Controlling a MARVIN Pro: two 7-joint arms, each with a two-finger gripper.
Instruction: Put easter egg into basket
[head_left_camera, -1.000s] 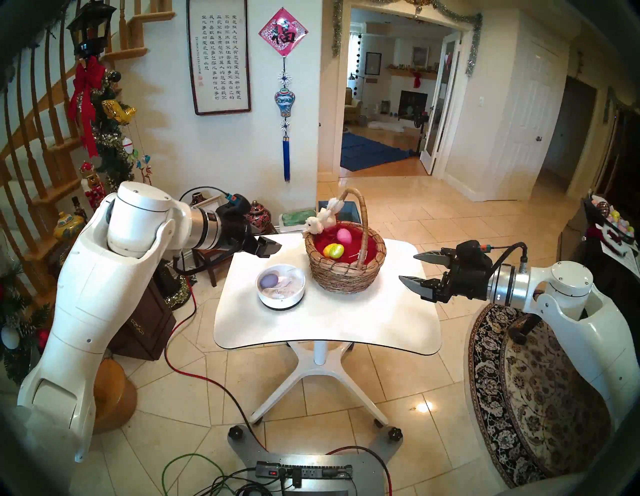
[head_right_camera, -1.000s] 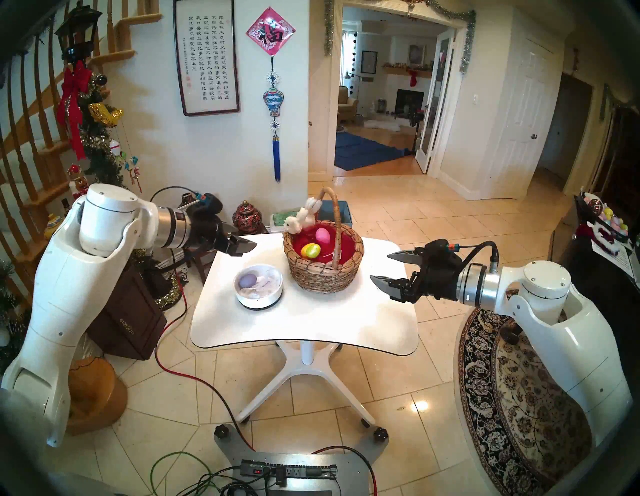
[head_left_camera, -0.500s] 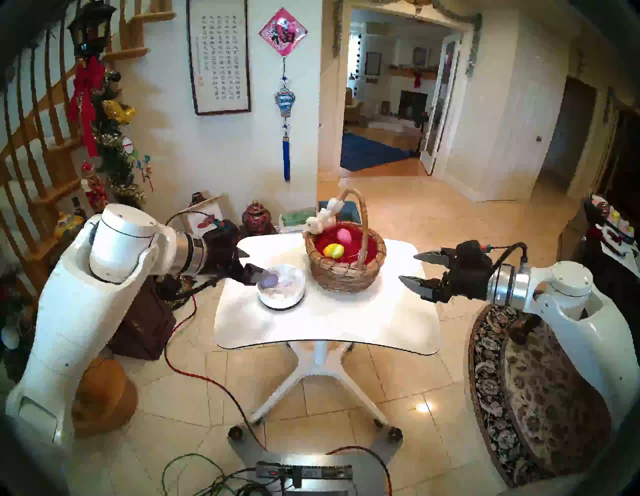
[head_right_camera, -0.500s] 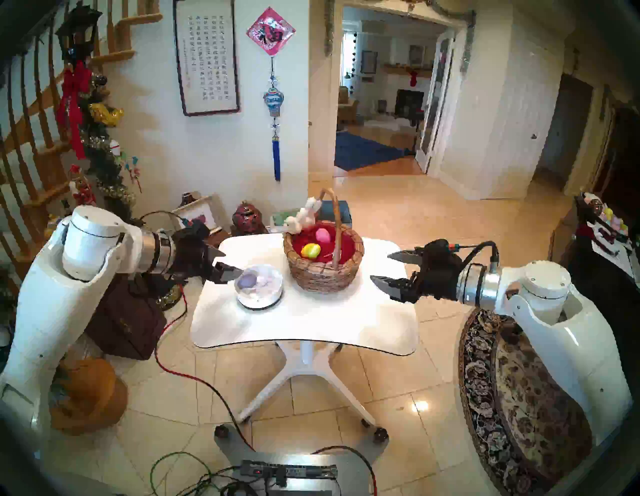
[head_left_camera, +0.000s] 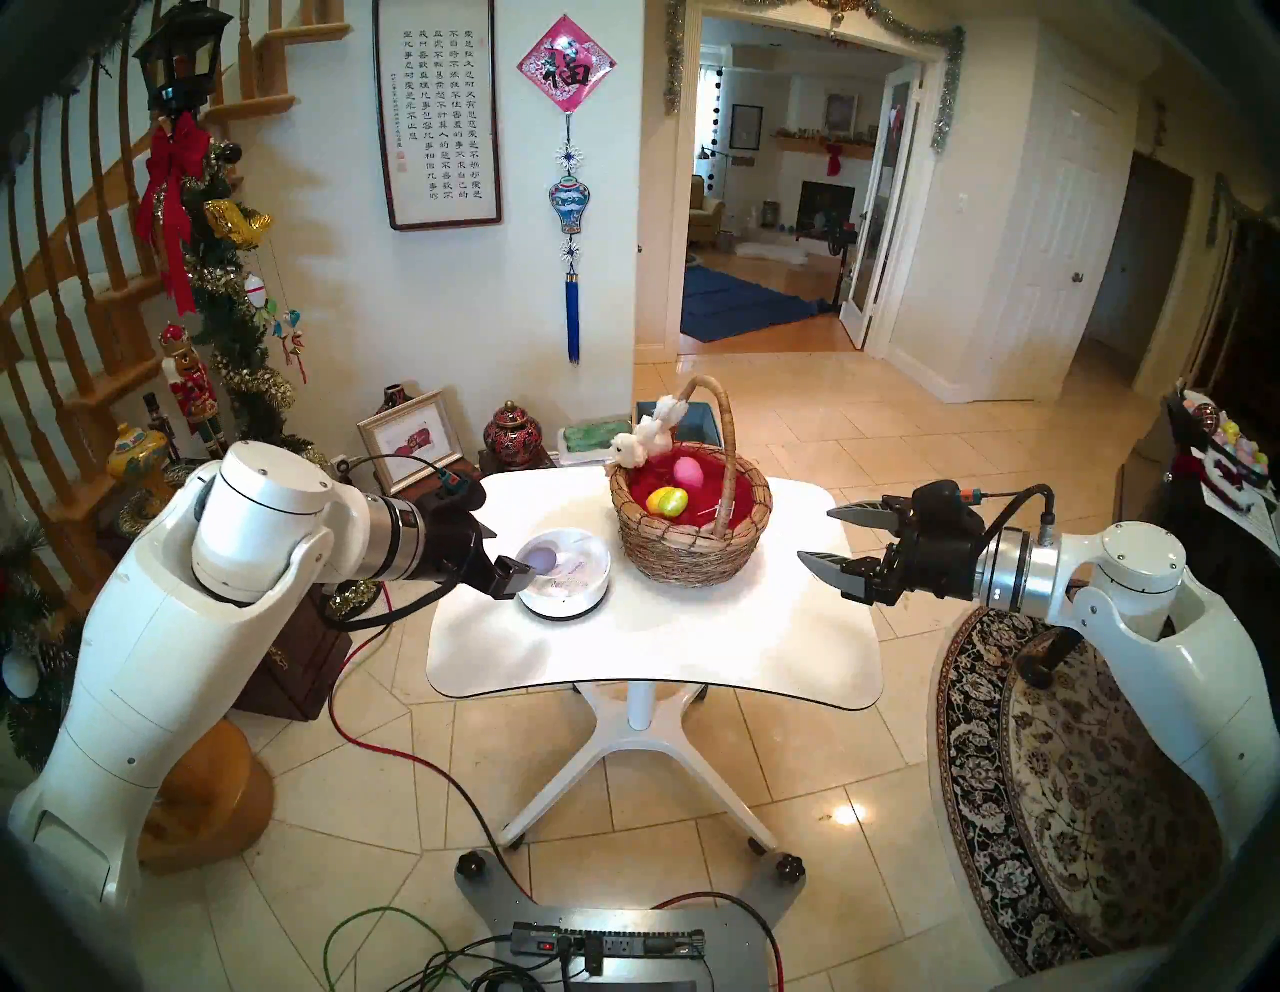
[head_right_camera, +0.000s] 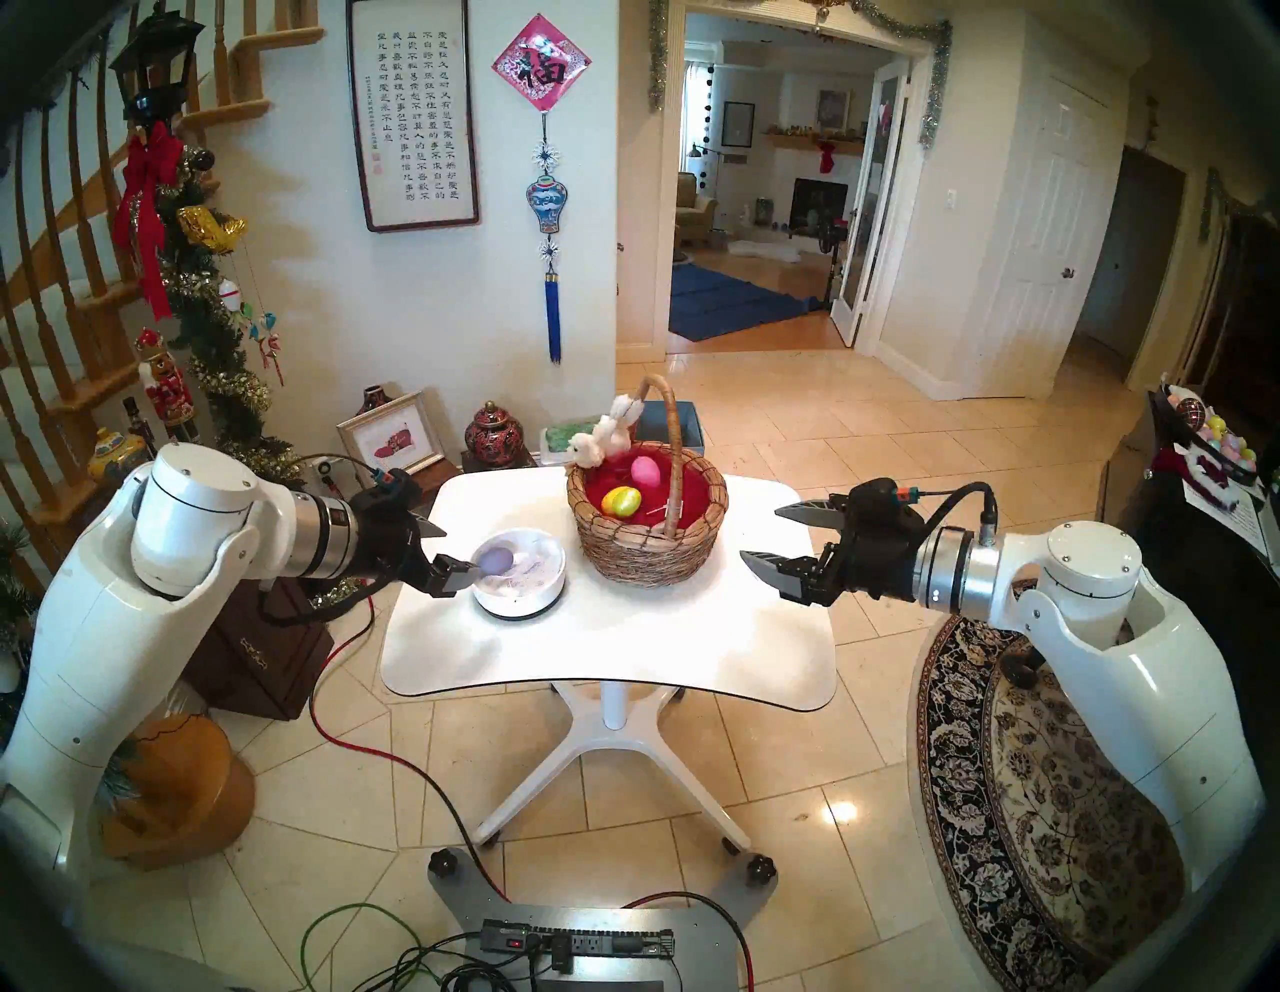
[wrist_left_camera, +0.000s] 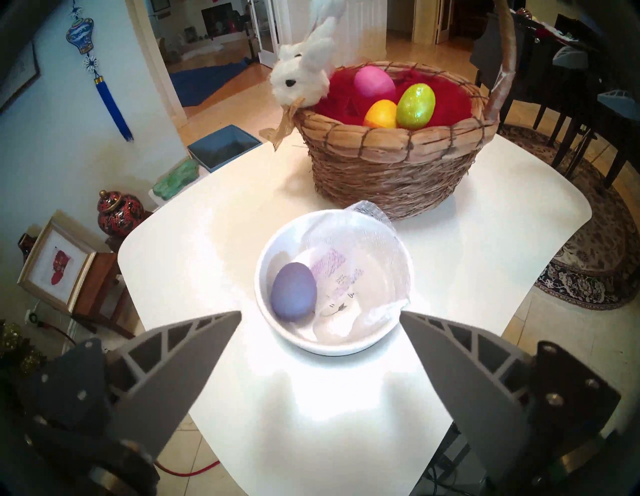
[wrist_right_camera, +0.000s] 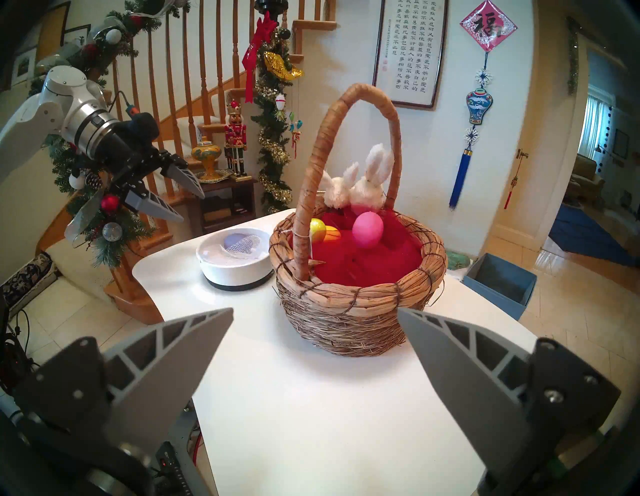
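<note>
White tabletop (wrist_left_camera: 346, 398) carries everything, with tiled floor and holiday decorations around it. Just ahead of the left gripper (wrist_left_camera: 320, 332), whose jaws stand wide apart and empty, sits a white bowl (wrist_left_camera: 356, 343) holding a purple egg (wrist_left_camera: 293, 292) beside crumpled white netting (wrist_left_camera: 367, 242). The egg lies slightly toward the gripper's left finger, below and beyond the tips. Farther ahead stands the basket (wrist_left_camera: 394, 169), already holding pink, orange and green eggs on red lining. The right gripper (head_left_camera: 824, 547), also spread open and holding nothing, hangs apart at the basket's far side. Judging by this, the approach to the egg is under way; next the fingers should straddle it, dip inside the rim and close gently.
</note>
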